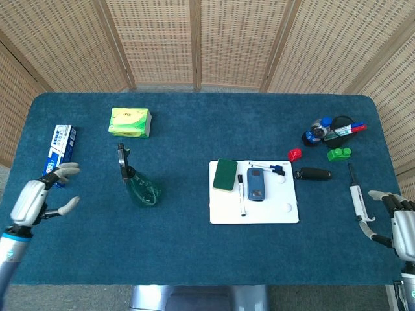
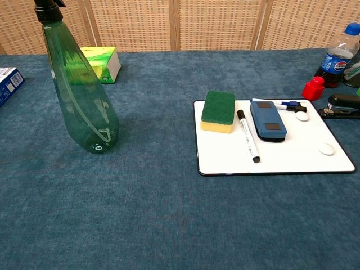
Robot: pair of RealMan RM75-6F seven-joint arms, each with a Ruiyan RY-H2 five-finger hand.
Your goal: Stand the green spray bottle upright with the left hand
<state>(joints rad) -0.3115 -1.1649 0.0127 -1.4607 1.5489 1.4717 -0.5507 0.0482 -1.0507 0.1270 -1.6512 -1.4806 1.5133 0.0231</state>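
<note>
The green spray bottle (image 1: 137, 184) stands upright on the blue cloth, left of the table's middle, its black nozzle at the top. In the chest view the green spray bottle (image 2: 79, 95) rises at the left, and nothing touches it. My left hand (image 1: 37, 199) hovers well to the left of the bottle near the table's left edge, fingers spread and holding nothing. My right hand (image 1: 397, 223) sits at the far right edge, fingers apart and empty. Neither hand shows in the chest view.
A toothpaste box (image 1: 57, 154) lies just beyond my left hand, and a green tissue pack (image 1: 130, 122) behind the bottle. A whiteboard (image 1: 285, 214) with a sponge (image 1: 225, 175), eraser and marker lies centre-right. A pipette (image 1: 357, 197) lies near my right hand; small items cluster at the back right.
</note>
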